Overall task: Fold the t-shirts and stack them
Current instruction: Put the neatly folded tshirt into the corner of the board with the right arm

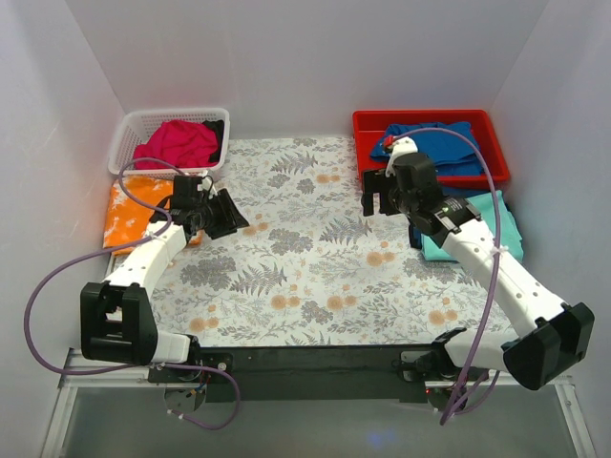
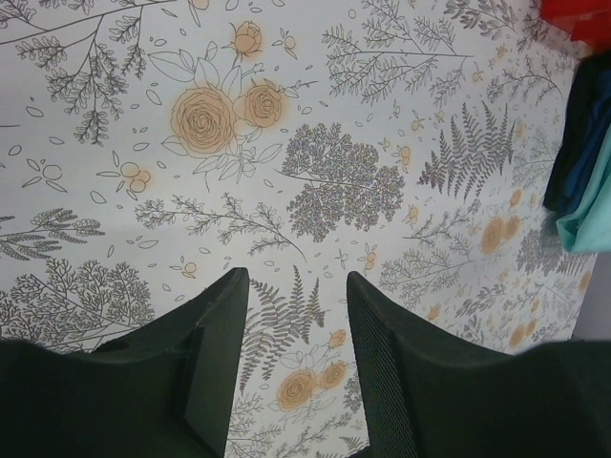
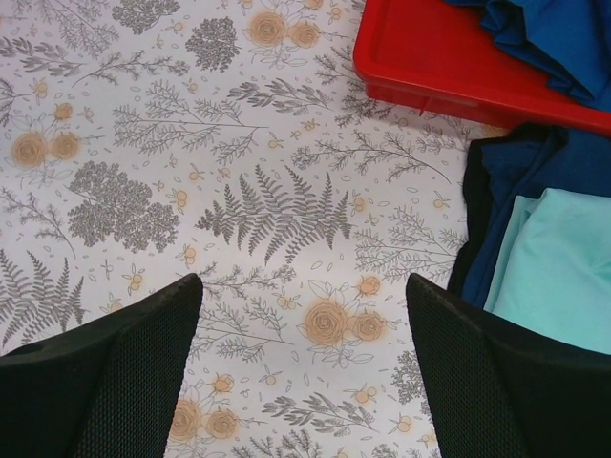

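Just beside the right fingers (image 3: 463, 358), spread wide and empty, a smooth folded mint-teal t-shirt (image 3: 563, 277) lies on rumpled dark blue cloth (image 3: 496, 181); left fingers (image 2: 221, 320) parted, empty.

Fern-print sheet (image 1: 315, 272): white basket (image 1: 127, 135) back-L, red tray (image 1: 361, 126) back-R, orange t-shirt (image 1: 129, 215) L edge, teal t-shirt (image 1: 503, 224) R edge.

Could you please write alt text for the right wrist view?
The right gripper hangs open and empty above a white sheet printed with ferns and flowers. At right, a mint-teal t-shirt lies on navy cloth near a red plastic tray.
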Available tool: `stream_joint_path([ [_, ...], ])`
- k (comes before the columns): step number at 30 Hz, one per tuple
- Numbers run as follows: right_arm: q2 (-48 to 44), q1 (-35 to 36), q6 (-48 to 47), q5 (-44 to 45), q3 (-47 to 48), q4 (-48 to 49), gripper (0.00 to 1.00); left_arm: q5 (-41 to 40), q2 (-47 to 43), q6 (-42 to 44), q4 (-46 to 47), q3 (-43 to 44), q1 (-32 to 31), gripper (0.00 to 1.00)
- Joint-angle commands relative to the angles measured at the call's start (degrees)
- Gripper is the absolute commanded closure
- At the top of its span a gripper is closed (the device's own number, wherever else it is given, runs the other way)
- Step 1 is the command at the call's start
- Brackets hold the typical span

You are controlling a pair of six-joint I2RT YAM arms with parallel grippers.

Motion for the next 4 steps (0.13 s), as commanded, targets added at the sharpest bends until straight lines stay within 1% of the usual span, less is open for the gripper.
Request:
stream_joint_path([
  [1, 0.7, 0.3, -1.7, -1.4, 3.0, 1.5, 0.08, -0.9, -2.8, 0.9, 0.9, -0.2, 0.2, 0.55],
  [4, 0.9, 0.3, -1.6, -1.4, 3.1, 1.6, 0.07, -1.3, -2.9, 0.9, 0.9, -0.2, 0.2, 0.55],
])
